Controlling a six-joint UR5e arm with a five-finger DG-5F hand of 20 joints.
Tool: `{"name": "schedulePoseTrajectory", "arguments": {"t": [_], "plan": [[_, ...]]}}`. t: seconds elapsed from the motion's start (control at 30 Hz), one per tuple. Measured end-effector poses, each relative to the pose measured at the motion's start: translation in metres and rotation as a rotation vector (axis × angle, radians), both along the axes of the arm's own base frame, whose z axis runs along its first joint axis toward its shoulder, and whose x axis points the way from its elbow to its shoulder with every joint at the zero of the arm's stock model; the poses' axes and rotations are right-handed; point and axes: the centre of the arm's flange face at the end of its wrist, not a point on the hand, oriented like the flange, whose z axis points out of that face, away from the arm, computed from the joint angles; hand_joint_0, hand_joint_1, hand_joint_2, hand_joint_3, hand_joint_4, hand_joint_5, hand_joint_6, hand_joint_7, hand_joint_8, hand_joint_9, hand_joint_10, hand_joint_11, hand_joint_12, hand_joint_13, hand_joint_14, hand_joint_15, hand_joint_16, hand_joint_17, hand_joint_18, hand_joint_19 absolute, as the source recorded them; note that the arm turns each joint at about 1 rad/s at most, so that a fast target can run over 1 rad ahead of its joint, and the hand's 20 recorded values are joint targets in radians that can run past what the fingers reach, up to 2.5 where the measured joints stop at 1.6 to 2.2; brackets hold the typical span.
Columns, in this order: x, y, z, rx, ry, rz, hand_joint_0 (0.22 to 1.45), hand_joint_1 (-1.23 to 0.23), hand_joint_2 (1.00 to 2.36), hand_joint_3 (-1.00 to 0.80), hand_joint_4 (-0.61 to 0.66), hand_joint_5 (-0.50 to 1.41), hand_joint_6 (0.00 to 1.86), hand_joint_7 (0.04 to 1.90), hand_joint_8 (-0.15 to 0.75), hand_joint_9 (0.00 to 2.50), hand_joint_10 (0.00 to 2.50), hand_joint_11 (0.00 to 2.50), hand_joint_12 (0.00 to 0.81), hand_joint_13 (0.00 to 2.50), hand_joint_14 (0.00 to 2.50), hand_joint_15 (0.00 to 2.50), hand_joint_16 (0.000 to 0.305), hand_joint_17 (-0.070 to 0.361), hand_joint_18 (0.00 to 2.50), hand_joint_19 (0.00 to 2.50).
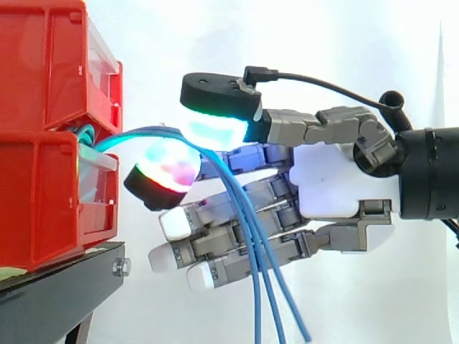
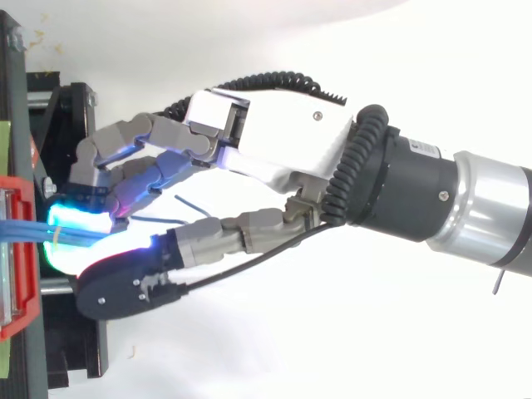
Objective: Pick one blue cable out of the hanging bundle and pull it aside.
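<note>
Three blue strands show where the blue cables (image 1: pixel 158 131) hang past the hand (image 1: pixel 330 183), and two are cut off by the bottom edge of the side view, so I can't see their ends; the right-hand one ends just above it. The other end of all three is hidden: the bundle comes out of the dark gap between the two stacked red bins (image 1: pixel 50 86), and where it is fixed in there I can't make out. From the gap it arches over to the right and runs between two glowing pads (image 1: pixel 166 168), one above the strands and one below, closed together on them in a pinch. How many strands actually sit in that pinch I cannot tell. The other fingers lie loosely extended below, behind the hanging strands.

From the top view the cables (image 2: pixel 21 233) leave the bin's edge and vanish under the cyan glow of the pads, with the pads, fingers and thumb covering part of what hangs beneath.

The bins sit on a black stand (image 1: pixel 57 287), itself cut off at the left and bottom. Behind everything is the plain white curtain (image 1: pixel 358 43).
</note>
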Motion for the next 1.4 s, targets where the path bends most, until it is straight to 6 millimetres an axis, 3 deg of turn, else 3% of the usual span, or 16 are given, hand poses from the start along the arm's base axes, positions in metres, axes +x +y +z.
{"name": "schedulePoseTrajectory", "arguments": {"t": [0.33,0.53,0.93,1.13,1.33,1.4], "plan": [[-0.006,-0.001,0.014,-0.004,0.016,0.001,0.76,-0.93,1.00,-0.50,-0.20,-0.15,0.93,1.19,0.280,0.84,0.02,0.59,0.376,0.70,0.01,0.39,0.045,0.101,0.63,0.39],[-0.011,-0.001,0.011,-0.008,0.058,0.005,0.60,-0.90,1.00,-0.50,0.00,-0.14,0.90,1.03,0.292,0.88,0.02,0.61,0.378,0.71,0.02,0.42,0.045,0.102,0.64,0.43],[-0.011,-0.001,0.011,-0.004,0.063,0.005,0.38,-0.71,1.00,-0.50,0.11,-0.13,0.86,0.92,0.365,0.92,0.02,0.60,0.476,0.76,0.02,0.43,0.063,0.143,0.75,0.42],[-0.011,-0.001,0.011,-0.004,0.063,0.005,0.37,-0.57,1.00,-0.50,0.13,-0.13,0.85,0.92,0.374,0.91,0.02,0.59,0.485,0.75,0.01,0.43,0.066,0.149,0.75,0.44],[-0.011,-0.001,0.011,-0.004,0.063,0.005,0.52,-0.51,1.00,-0.50,0.08,-0.14,0.84,0.99,0.321,0.87,0.02,0.59,0.418,0.70,0.02,0.44,0.052,0.118,0.64,0.49],[-0.011,-0.001,0.011,-0.004,0.063,0.005,0.57,-0.50,1.01,-0.42,0.07,-0.14,0.84,1.02,0.313,0.87,0.02,0.59,0.410,0.70,0.02,0.44,0.050,0.112,0.63,0.50]]}}
